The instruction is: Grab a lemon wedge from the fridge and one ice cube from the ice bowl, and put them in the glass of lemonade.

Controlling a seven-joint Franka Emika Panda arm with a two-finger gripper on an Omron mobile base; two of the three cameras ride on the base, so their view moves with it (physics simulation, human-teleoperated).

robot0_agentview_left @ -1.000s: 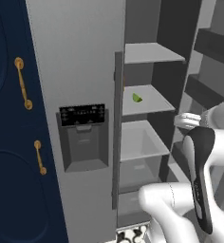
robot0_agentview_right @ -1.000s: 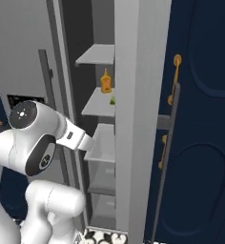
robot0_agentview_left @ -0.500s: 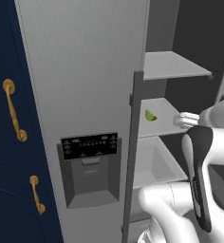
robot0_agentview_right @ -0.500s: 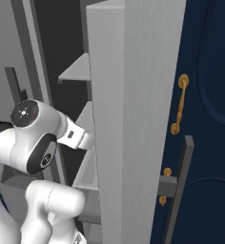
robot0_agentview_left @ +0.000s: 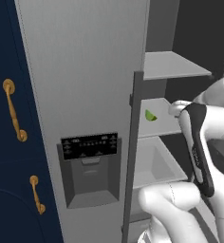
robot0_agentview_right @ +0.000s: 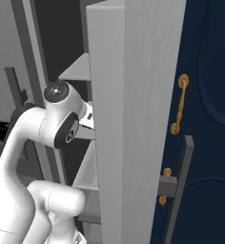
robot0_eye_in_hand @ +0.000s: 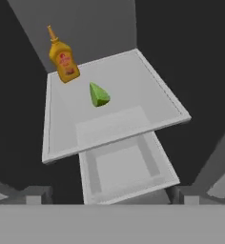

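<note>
From my remote seat I saw the tall grey two-door fridge [robot0_agentview_left: 85, 71] standing with one door open, its dark vertical bar handle [robot0_agentview_left: 129, 156] and black-panelled dispenser recess [robot0_agentview_left: 91, 166] facing the left base camera. The tiny yellow-green lemon wedge [robot0_eye_in_hand: 99, 95] lay on a pale grey fridge shelf [robot0_eye_in_hand: 148, 102], roughly midway between that shelf's side edges and nearer its back edge than its front one. In the left base view the same wedge [robot0_agentview_left: 150, 115] sat close to the shelf's left edge, just past the door handle.

A small yellow-orange squeeze bottle with a red label [robot0_eye_in_hand: 63, 57] stood upright at the shelf's back left corner as the hand camera saw it, near the wedge but not touching it. Below the shelf's front edge a pale grey open drawer [robot0_eye_in_hand: 126, 169] jutted forward.

The white arm reached in toward that shelf, its wrist higher than the shelf's front edge in the left base view. The gripper's finger tips were not clear to me in any picture; I took the claw as spread wide, with nothing pinched, since the wedge lay free on the shelf well ahead of the hand.

Navy cabinet doors with brass handles [robot0_agentview_left: 13, 116] flanked the fridge, and the edge of the open grey fridge door [robot0_agentview_right: 133, 119] stood between the arm and a navy cabinet.
</note>
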